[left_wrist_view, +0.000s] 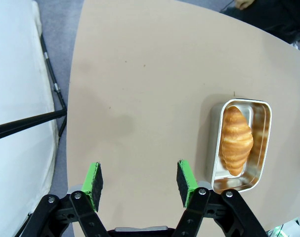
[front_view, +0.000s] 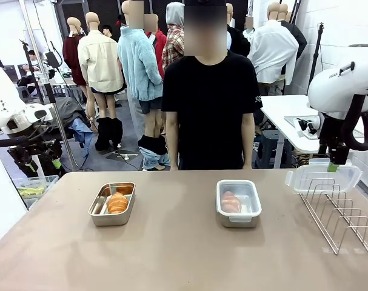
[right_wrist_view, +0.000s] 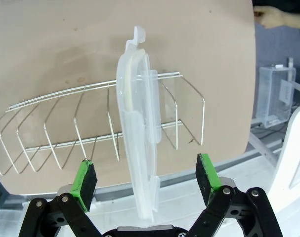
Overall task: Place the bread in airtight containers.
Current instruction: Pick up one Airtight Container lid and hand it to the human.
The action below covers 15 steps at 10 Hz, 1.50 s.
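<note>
One bread roll lies in the uncovered steel airtight container at the table's left. It shows as bread in its tub to the right of my left gripper, which hangs open above bare table. The other bread rests in the right container under a clear lid. A second clear lid stands on edge in the wire rack. My right gripper is just above it. In the right wrist view the lid runs between the open gripper fingers without touching either pad.
A person in a black shirt stands at the far edge of the table with arms down. The wire rack takes up the right end of the table. My left arm stays off the table's left side.
</note>
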Tool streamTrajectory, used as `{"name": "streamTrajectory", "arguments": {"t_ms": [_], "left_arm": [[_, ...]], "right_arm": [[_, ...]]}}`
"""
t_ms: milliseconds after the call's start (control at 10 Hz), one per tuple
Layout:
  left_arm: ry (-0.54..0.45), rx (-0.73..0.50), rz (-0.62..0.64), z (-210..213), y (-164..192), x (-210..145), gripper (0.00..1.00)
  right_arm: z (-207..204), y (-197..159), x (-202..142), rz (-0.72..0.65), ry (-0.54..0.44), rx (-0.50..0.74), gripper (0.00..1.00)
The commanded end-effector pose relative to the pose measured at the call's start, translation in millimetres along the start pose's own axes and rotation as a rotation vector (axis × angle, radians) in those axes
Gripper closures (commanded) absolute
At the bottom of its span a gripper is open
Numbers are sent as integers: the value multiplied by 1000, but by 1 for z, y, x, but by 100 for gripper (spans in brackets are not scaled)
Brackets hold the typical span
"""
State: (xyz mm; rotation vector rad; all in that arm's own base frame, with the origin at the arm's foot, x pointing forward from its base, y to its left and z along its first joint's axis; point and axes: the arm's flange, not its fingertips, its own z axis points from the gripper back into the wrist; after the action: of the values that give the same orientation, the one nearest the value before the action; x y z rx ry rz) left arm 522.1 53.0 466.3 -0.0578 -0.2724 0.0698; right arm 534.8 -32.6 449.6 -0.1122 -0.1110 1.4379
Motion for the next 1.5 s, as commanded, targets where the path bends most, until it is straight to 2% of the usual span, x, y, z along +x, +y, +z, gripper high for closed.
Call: {"name": "streamTrajectory", "arguments": {"t_ms": [0, 400, 500, 1000, 1400], "left_arm": [[-2, 12, -9, 2, 1, 0, 22], [-2, 12, -9, 2, 1, 0, 22], [-2, 12, -9, 2, 1, 0, 22], [-2, 12, -9, 2, 1, 0, 22], [-2, 12, -9, 2, 1, 0, 22]], "right_arm": [[-10, -12, 0, -9, -9, 17, 0], [-31, -25, 1, -15, -1, 62, 0], [-31, -26, 1, -17, -1, 62, 3], [-31, -29, -3, -36, -2, 68, 100], [-32, -31, -3, -39, -7, 70, 100]]}}
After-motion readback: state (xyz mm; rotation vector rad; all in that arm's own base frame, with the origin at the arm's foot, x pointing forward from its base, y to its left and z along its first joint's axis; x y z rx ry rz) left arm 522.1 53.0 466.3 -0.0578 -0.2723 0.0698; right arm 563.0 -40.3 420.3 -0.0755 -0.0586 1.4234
